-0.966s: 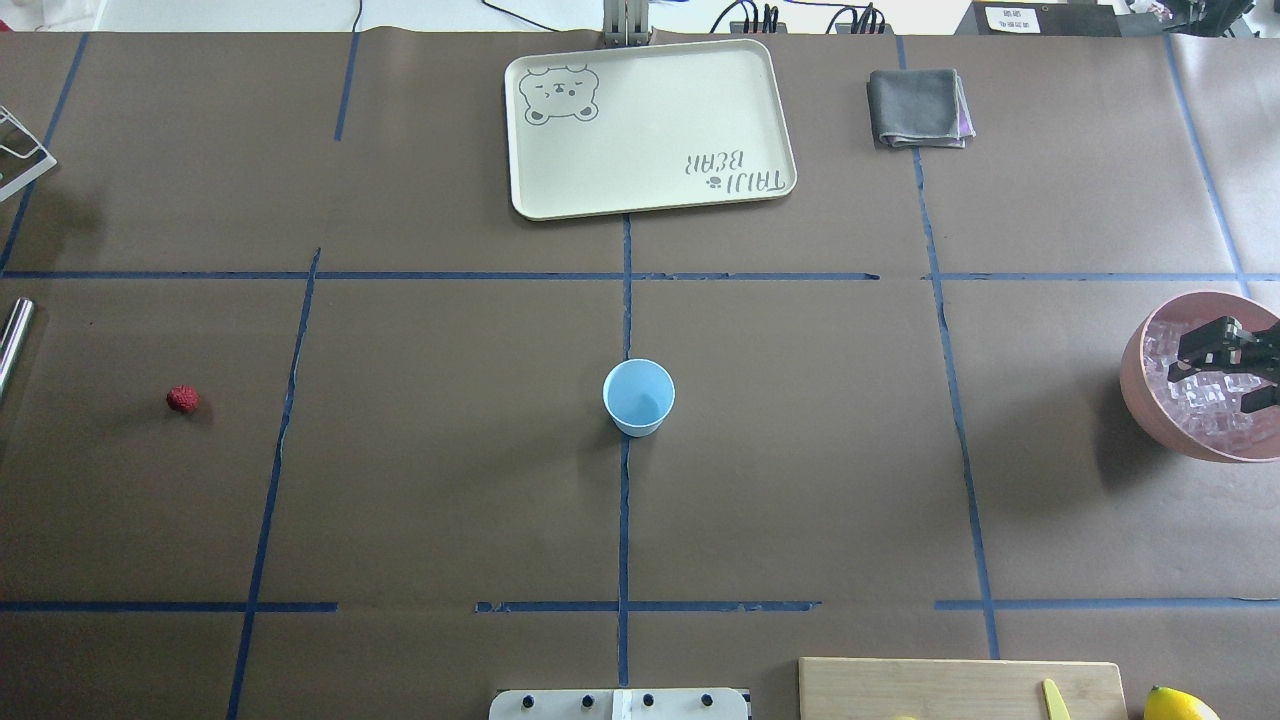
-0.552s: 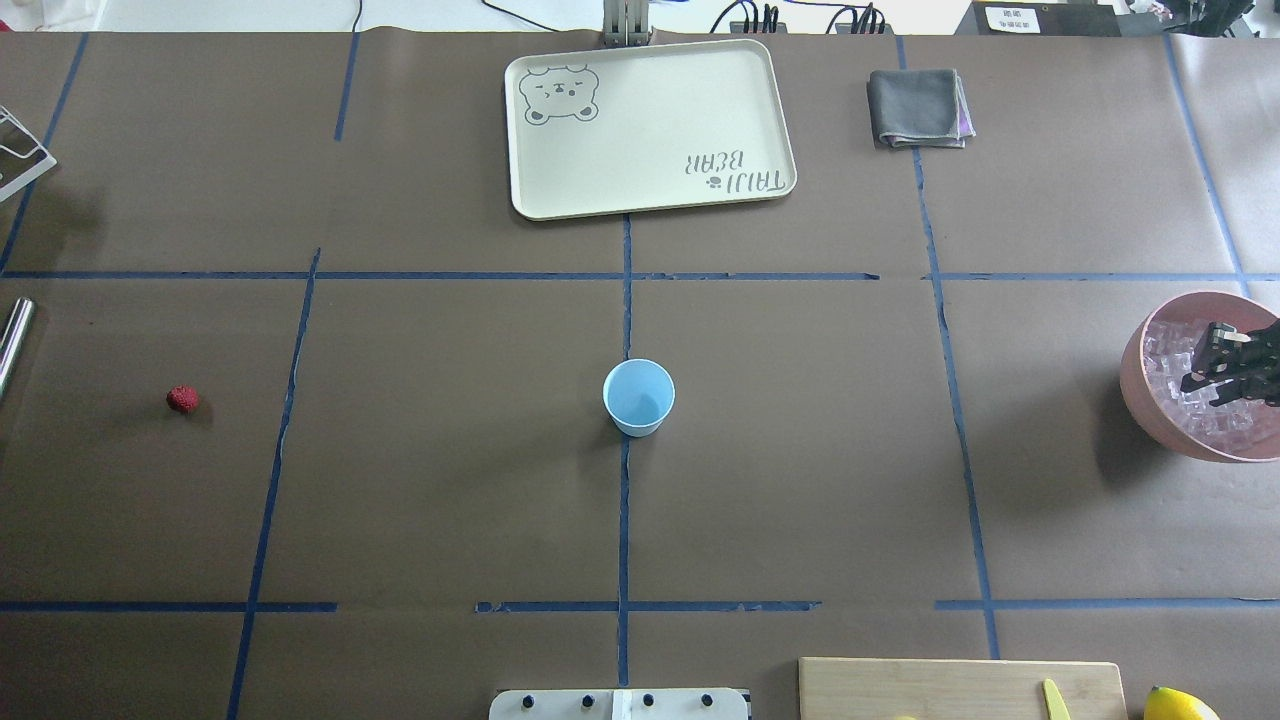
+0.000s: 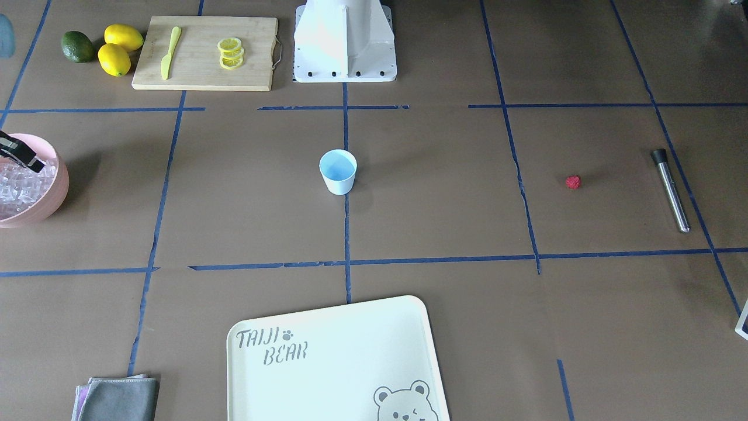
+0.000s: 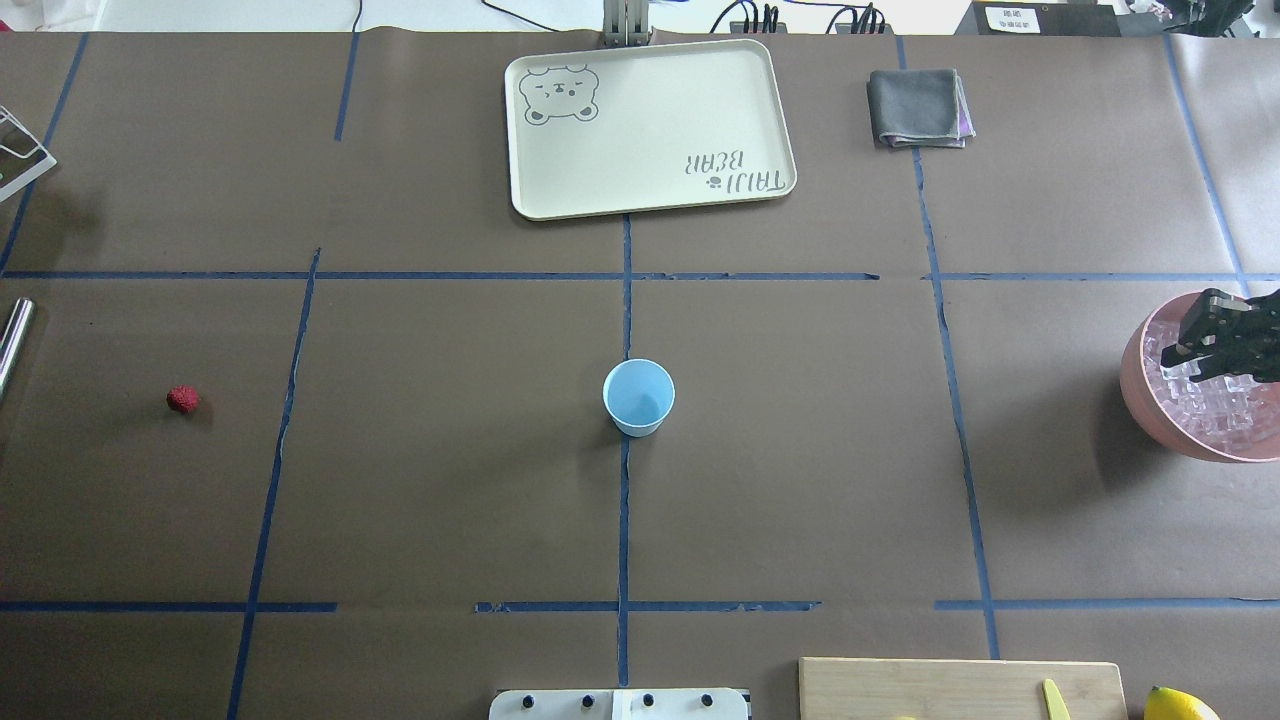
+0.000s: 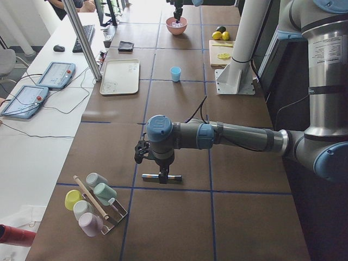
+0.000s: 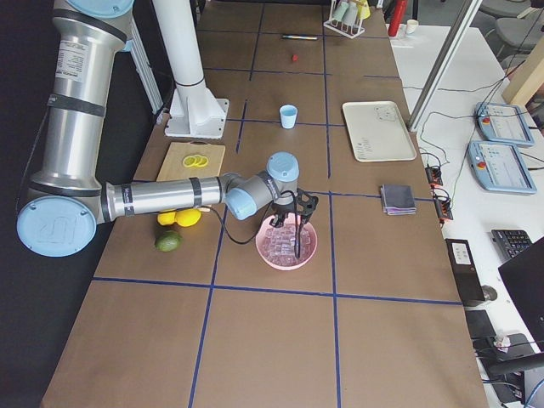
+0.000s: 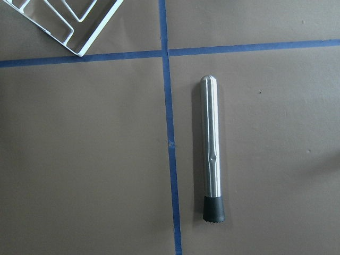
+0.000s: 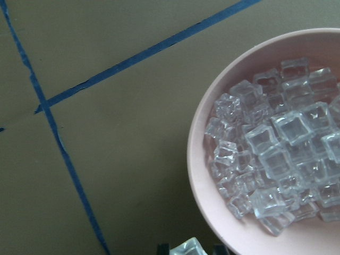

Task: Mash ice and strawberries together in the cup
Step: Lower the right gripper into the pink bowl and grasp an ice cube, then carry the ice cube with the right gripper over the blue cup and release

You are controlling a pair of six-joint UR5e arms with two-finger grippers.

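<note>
The pale blue cup [image 4: 638, 396] stands upright at the table's middle, with nothing visible inside. The ice [image 4: 1215, 405] fills the pink bowl [image 4: 1135, 385] at the right edge. My right gripper [image 4: 1185, 350] hovers over the bowl's left part. In the right wrist view it is shut on one ice cube [image 8: 187, 247] held between the fingertips, above the bowl's rim [image 8: 199, 175]. The strawberry [image 4: 182, 399] lies alone on the left. My left gripper [image 5: 162, 169] hangs over a steel muddler [image 7: 211, 154]; I cannot tell whether it is open or shut.
A cream bear tray [image 4: 650, 125] lies at the far middle and a grey cloth [image 4: 920, 108] at the far right. A cutting board [image 3: 204, 52] with lemon slices and a yellow knife, lemons [image 3: 120, 47] and an avocado sit by the robot base. A cup rack [image 5: 95, 204] stands at the left end.
My right gripper was open among the ice in the bowl, then closed on a cube, rose, and shifted toward the bowl's far left rim. Cup and strawberry have not moved.
</note>
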